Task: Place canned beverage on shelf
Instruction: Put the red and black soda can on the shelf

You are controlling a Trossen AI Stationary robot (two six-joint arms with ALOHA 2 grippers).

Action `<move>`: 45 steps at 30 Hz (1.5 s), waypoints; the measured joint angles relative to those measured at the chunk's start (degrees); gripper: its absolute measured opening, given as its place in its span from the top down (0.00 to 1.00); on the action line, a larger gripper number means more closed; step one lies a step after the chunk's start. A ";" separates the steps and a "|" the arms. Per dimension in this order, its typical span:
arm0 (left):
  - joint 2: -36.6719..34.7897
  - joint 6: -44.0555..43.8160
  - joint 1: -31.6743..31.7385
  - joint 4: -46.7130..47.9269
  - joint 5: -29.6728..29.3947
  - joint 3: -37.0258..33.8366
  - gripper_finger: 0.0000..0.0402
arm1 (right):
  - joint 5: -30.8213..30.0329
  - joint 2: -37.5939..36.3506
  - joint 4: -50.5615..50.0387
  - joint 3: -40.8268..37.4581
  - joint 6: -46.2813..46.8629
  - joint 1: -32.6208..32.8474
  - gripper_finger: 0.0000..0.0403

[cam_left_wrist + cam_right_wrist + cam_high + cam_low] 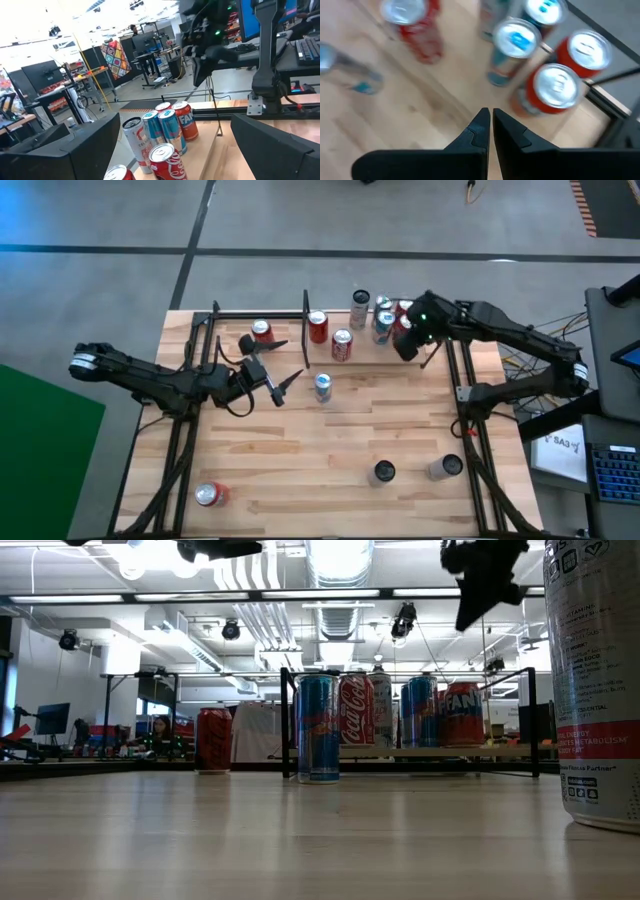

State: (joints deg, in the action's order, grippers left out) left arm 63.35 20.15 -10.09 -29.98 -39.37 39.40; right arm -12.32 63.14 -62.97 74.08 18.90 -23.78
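I held the left gripper [283, 387] open and empty beside the shelf [232, 348], while the right gripper [407, 347], shut on nothing, hung over the cans [385, 320] at the table's [330, 450] far edge.

- Cans, upright, twelve on the bench [340, 450] in all.
- Red cans [318, 327]: six — three far centre, two far right, one near left corner.
- Blue cans [322, 387]: three, one mid-bench, two in the far cluster.
- Silver or pale cans [360, 308]: one, far cluster.
- Dark-topped cans [383, 472]: two, near right.
- Shelf [232, 340]: one, far centre.
- Arms: two.
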 joint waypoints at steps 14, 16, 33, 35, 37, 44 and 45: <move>0.00 -1.61 -3.55 -6.80 1.45 0.00 0.09 | -12.63 -1.47 2.54 -0.34 7.98 22.55 0.97; -0.06 -1.64 -4.07 -8.89 2.73 0.00 0.09 | -15.95 -1.24 4.36 -1.32 8.56 26.09 0.97; 0.48 -3.31 -7.15 4.42 6.01 10.31 0.09 | -16.68 -1.18 27.02 -11.75 2.96 40.85 0.97; 0.54 -4.40 -7.47 10.05 6.00 13.23 0.09 | -15.98 -1.18 28.13 -12.30 2.40 40.82 0.97; 0.68 -5.60 -7.54 15.82 6.03 16.24 0.09 | -15.95 -1.18 28.15 -12.44 1.37 40.82 0.97; 2.08 -9.40 -7.24 40.34 1.94 26.18 0.09 | -15.78 -1.20 28.97 -12.16 -0.06 40.79 0.97; 2.37 -10.14 -6.82 44.36 0.08 27.40 0.09 | -15.78 -1.20 29.02 -12.13 -0.19 40.79 0.97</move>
State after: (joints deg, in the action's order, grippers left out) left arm 65.73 10.01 -16.90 14.38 -39.29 66.80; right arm -28.10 61.93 -33.95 61.96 18.72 17.02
